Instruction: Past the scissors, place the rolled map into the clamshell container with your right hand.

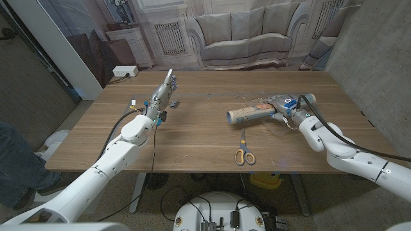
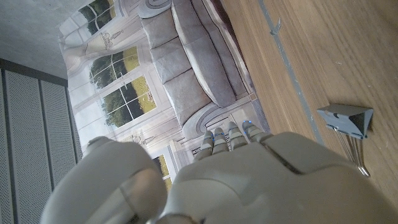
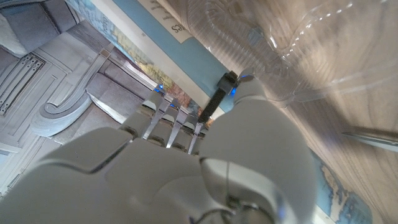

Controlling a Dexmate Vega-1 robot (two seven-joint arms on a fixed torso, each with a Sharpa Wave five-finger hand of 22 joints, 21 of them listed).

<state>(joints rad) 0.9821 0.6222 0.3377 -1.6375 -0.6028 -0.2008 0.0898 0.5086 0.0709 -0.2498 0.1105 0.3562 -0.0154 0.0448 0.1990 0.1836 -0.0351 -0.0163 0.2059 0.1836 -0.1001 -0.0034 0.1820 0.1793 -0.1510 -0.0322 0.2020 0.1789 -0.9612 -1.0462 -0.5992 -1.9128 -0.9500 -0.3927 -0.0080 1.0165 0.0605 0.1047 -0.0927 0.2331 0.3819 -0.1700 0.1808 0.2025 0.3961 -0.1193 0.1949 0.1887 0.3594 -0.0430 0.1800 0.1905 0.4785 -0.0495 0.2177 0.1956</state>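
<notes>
- Head view: a wooden table (image 1: 192,138) stands before a backdrop printed with a grey sofa and panelled walls; a white power strip (image 1: 124,71) lies on the table's back left corner, at about 10 o'clock from the table's middle.
- The rolled map (image 1: 247,113) lies on its side right of the table's middle, its open end toward 8 o'clock. Its middle lies across the clear clamshell container (image 1: 273,102), which is hard to make out against the wood.
- The right hand (image 1: 290,110) is over the map, just right of its middle; whether the fingers grip the map I cannot tell here.
- The scissors (image 1: 243,153), with yellow handles, lie near the front edge, at 6 o'clock from the map and apart from it.
- The left hand (image 1: 163,96) is raised over the table's left part, fingers straight and together, holding nothing.
- Left wrist view: the left hand's back (image 2: 249,180) with fingers extended toward the sofa backdrop; a binder clip (image 2: 348,121) lies on the wood just beside it.
- Right wrist view: the right hand (image 3: 186,155) reaches to the map's printed paper (image 3: 186,59), with the container's clear ribbed plastic (image 3: 292,56) beside it; the fingertips touch the map, but a firm grip cannot be confirmed.
</notes>
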